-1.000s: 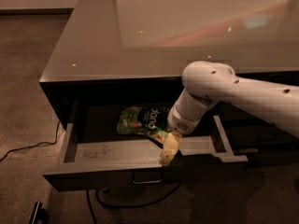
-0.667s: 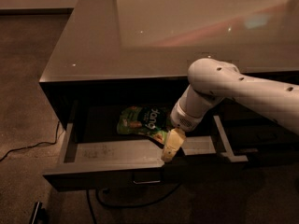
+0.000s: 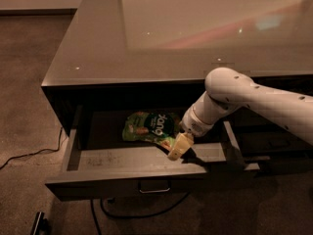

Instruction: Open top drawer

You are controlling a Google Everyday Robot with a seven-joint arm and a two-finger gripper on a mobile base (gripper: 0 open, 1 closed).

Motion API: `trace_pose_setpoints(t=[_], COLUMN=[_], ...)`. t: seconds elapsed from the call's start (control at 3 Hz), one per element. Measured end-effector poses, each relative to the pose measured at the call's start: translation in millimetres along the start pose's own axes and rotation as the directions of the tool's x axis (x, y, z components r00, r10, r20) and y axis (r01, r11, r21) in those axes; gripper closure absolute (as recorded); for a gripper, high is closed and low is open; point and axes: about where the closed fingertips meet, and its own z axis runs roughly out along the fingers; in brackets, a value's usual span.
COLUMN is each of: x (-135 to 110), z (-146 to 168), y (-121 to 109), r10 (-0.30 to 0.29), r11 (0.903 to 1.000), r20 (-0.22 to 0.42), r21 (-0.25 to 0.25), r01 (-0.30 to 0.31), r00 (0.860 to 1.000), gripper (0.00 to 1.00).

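Observation:
The top drawer (image 3: 127, 180) stands pulled out from under the dark cabinet top, its grey inner tray and side rails showing. Its small loop handle (image 3: 154, 188) sits at the centre of the dark front. A green snack pouch (image 3: 148, 127) lies inside toward the back. My gripper (image 3: 178, 148) hangs on the white arm (image 3: 254, 102) from the right. It is above the tray's middle, just right of the pouch and behind the drawer front.
The glossy cabinet top (image 3: 171, 33) fills the upper view. A second drawer front (image 3: 274, 141) lies to the right, behind the arm. A black cable (image 3: 29, 154) runs over the carpet at the left, and another cable (image 3: 142, 213) loops under the drawer.
The arm has shifted slightly to the right and down over the open drawer. The drawer and the pouch have not moved.

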Motion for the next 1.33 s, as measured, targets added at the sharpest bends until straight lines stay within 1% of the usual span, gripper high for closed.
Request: trace_pose_setpoints(t=[0.33, 0.67, 1.0, 1.33], x=[8.1, 15.1, 23.4, 33.5], z=[4.9, 10.1, 9.2, 11.9], y=[-15.6, -21.0, -12.6, 8.6], r10=[0.046, 0.072, 0.081, 0.081], r11=[0.9988, 0.9973, 0.9962, 0.9961], r20=[0.023, 0.023, 0.009, 0.001], r21=[0.013, 0.014, 0.030, 0.036], r01=[-0.046, -0.072, -0.081, -0.081], r00=[0.999, 0.997, 0.997, 0.997], gripper=[0.42, 0.65, 0.88, 1.00])
